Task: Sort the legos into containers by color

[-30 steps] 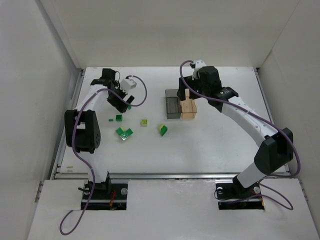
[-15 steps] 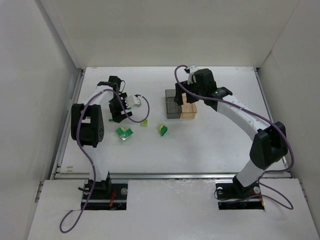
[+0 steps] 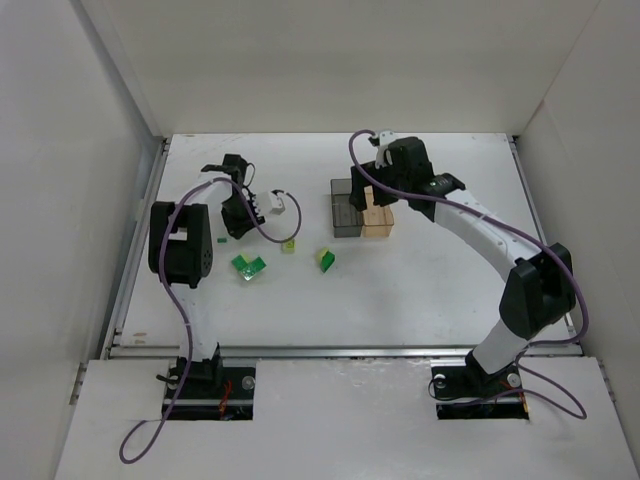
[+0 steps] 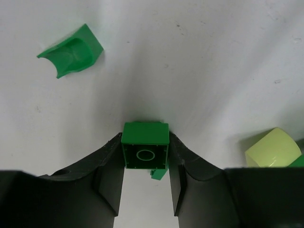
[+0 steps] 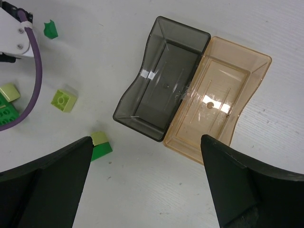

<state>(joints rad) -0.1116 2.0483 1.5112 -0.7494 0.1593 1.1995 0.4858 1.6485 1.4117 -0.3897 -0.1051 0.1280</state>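
In the left wrist view a dark green square brick (image 4: 145, 142) sits on the table, and my left gripper (image 4: 145, 151) is shut on it, one finger pressed against each side. From above, the left gripper (image 3: 234, 222) covers that brick. The smoky grey container (image 5: 164, 78) and pale orange container (image 5: 219, 102) stand side by side, and both look empty. My right gripper (image 5: 145, 152) hangs open above them with nothing between its fingers; in the top view the right gripper (image 3: 366, 196) is over the two boxes.
A green curved brick (image 4: 71, 50) and a pale yellow-green brick (image 4: 273, 148) lie near the left gripper. Other loose legos: a green pair (image 3: 248, 265), a pale brick (image 3: 288, 245) and a pale-and-green pair (image 3: 326, 259). White walls enclose the table.
My left gripper has moved down onto the dark green brick and closed from wide open onto it. The right gripper moved slightly lower over the containers, then stayed open.
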